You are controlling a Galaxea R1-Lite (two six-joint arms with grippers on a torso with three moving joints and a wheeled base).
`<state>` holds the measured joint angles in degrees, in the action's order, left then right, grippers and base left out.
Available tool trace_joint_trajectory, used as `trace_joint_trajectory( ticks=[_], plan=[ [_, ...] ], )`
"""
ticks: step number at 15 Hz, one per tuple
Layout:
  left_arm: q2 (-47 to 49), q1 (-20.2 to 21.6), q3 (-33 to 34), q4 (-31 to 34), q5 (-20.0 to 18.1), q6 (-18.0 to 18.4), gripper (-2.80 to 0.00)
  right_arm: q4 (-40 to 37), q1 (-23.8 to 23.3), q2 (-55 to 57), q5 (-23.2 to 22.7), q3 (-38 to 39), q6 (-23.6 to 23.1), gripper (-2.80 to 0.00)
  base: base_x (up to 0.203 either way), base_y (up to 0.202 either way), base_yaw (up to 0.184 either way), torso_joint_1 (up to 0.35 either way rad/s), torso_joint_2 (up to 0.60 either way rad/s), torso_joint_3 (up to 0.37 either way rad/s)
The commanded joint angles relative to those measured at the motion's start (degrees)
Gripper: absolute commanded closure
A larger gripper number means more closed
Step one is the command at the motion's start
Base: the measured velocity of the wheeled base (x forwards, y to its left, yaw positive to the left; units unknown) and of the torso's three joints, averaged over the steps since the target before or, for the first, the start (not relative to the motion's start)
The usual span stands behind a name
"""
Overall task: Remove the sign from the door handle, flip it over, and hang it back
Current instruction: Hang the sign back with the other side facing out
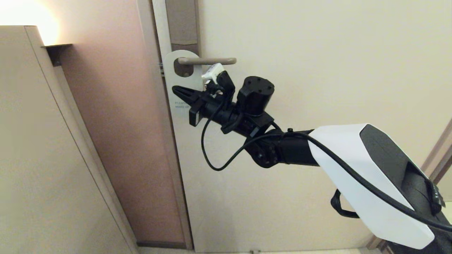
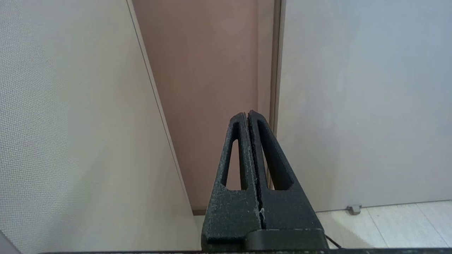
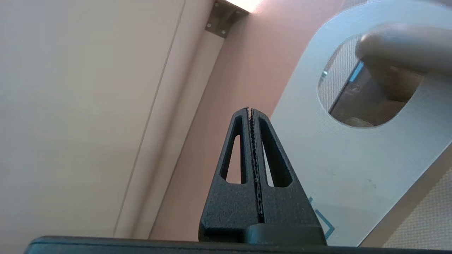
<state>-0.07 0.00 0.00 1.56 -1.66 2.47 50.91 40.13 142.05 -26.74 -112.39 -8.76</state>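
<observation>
Where pink wall meets cream door, both grippers' fingers closed, empty.

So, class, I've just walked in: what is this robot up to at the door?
A white sign hangs on the door handle, its white face with "MAKE UP" lettering showing. The robot's right tool is raised in front of the sign's lower part, fingers shut and holding nothing. The left tool is shut too, parked low and away from the handle, facing the door's lower part. Nothing is gripped.

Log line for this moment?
sign: hanging on door handle, white face out | right gripper: shut, empty, by sign | left gripper: shut
</observation>
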Motion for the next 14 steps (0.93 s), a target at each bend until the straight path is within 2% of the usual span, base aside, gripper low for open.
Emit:
trace_joint_trajectory(
  ticks=[1,7,14],
  plan=[
    [0.1,0.0,0.0,0.0,0.0,0.0,0.0,0.8,0.2,1.6,0.8,-0.4,-0.1,0.0,0.0,0.0,0.0,0.0,0.0,0.0],
    [0.1,0.0,0.0,0.0,0.0,0.0,0.0,1.0,-2.0,3.8,5.4,-0.5,-2.7,0.0,0.0,0.0,0.0,0.0,0.0,0.0],
    [0.1,0.0,0.0,0.0,0.0,0.0,0.0,0.9,-4.4,1.7,5.7,1.2,-2.6,0.0,0.0,0.0,0.0,0.0,0.0,0.0]
  ],
)
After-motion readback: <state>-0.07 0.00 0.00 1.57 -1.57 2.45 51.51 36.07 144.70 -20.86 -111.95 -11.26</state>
